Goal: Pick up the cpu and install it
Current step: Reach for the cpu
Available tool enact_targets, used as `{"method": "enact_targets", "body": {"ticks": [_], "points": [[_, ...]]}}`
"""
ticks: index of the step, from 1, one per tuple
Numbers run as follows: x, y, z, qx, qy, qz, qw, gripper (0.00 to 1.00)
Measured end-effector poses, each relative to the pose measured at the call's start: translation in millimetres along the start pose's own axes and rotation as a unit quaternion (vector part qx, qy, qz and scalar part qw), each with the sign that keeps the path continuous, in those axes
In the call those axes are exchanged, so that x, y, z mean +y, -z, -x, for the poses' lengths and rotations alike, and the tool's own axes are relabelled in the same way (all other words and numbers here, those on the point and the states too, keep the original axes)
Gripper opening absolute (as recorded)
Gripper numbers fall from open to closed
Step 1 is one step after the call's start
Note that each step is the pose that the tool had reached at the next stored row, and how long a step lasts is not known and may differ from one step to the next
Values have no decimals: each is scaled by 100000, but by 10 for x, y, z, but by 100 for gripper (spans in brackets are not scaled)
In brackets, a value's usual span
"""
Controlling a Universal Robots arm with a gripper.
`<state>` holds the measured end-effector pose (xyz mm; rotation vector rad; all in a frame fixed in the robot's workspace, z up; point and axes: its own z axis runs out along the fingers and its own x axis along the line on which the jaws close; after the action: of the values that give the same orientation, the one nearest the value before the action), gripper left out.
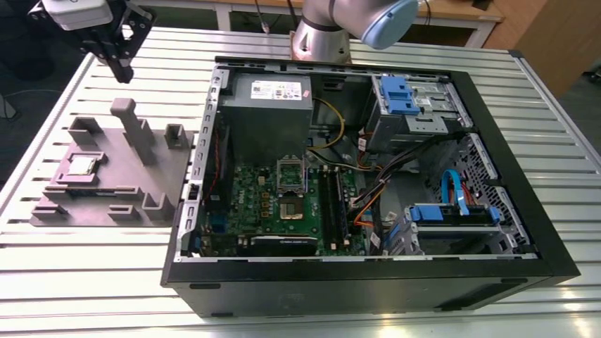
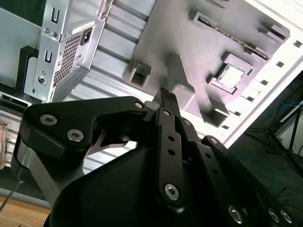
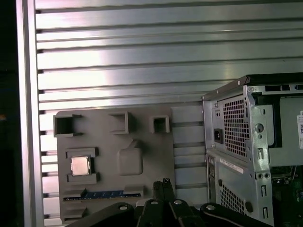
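Exterior view: the black linkage gripper hangs high over the slatted aluminium table. Its fingers are drawn together with nothing between them. The small flat square cpu, with a silver-grey metal top, lies face up in a shallow recess of the grey plastic fixture with upright blocks. It is well apart from the fingertips, below them and off toward the exterior view's left. The open black computer case stands on the other side of the fingers, toward the exterior view's right, with its green motherboard exposed. Second wrist view: the gripper points down at the fixture, and the fingers read as closed on nothing. The cpu sits in its recess beyond the tips and off to one side, not in line with them. First wrist view: the gripper hovers over the fixture's edge nearest the case. The cpu lies well to the far side of the fingers from the case, with the fixture's raised central block between. The part is square, so it has no long axis, and its sides run parallel to the fixture's edges. Judgement: nothing is yet grasped and the cpu rests untouched.
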<state>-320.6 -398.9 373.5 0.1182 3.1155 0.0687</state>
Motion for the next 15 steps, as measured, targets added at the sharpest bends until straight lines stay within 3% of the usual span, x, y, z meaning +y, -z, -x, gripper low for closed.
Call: {"method": "enact_targets", "body": {"ticks": [15], "points": [[-10, -2, -127, 20, 1, -3, 100000, 10]]}}
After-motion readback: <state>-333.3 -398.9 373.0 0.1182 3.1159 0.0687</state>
